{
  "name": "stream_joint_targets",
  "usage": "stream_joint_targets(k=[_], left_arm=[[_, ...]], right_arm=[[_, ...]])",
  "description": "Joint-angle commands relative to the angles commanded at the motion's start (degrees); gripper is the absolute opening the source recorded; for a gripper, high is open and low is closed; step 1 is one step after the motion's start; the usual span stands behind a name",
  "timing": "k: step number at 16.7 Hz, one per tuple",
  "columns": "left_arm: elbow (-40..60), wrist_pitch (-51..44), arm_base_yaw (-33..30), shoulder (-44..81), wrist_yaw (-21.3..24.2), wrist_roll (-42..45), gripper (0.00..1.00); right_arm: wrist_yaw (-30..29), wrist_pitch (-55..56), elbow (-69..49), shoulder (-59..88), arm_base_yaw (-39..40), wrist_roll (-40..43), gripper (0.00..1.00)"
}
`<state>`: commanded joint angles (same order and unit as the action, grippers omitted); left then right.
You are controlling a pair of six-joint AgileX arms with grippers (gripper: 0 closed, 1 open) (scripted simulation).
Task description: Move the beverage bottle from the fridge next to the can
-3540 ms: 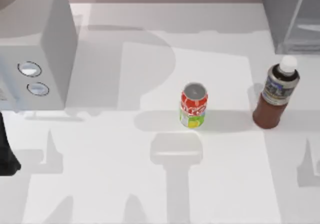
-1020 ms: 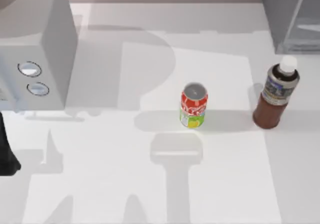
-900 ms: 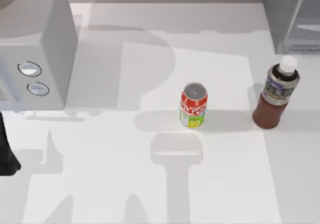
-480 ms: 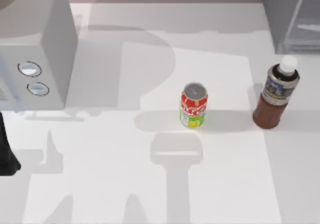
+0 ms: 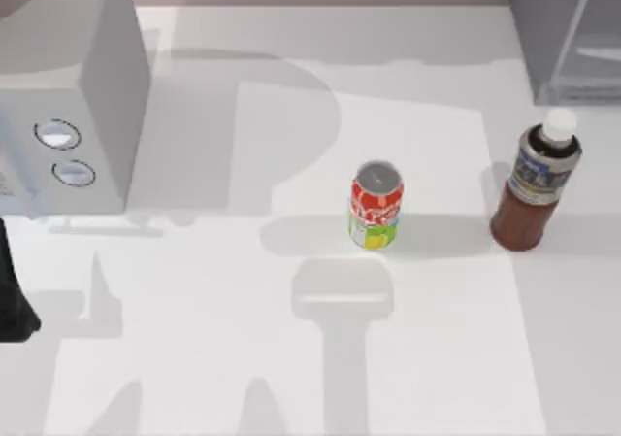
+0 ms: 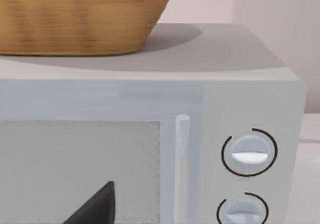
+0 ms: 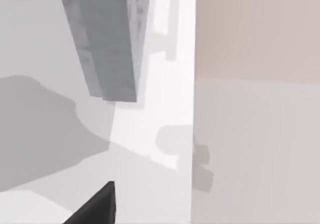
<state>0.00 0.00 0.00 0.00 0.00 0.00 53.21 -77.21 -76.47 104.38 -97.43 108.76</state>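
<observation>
The beverage bottle (image 5: 535,184), reddish-brown with a white cap and a dark label band, stands upright on the table just in front of the fridge (image 5: 563,33) at the back right. The can (image 5: 375,206), red above and yellow-green below, stands upright at mid-table, well to the bottle's left with bare table between them. My left arm (image 5: 12,295) sits parked at the table's left edge, and a dark part of my left gripper (image 6: 95,206) faces the white box. A dark part of my right gripper (image 7: 95,206) hangs over the table near the fridge's grey wall (image 7: 107,39).
A white box with two round knobs (image 5: 63,150) fills the back left; a woven basket (image 6: 75,17) rests on top of it. The table's right edge meets a pale wall (image 7: 255,109).
</observation>
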Motion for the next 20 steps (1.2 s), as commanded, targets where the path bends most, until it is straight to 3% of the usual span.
stream_joint_targets(k=[13,16,20], left_arm=[[0.00,0.00,0.00,0.00,0.00,0.00,1.00],[0.00,0.00,0.00,0.00,0.00,0.00,1.00],[0.00,0.00,0.00,0.00,0.00,0.00,1.00]], right_arm=[[-8.17,50.73,1.54,0.71,36.97,-62.52,1.00],[-9.25,57.89,1.79,0.71,42.45,-69.93,1.00],[-9.56,59.85,1.87,0.66,44.13,-71.95,1.00]])
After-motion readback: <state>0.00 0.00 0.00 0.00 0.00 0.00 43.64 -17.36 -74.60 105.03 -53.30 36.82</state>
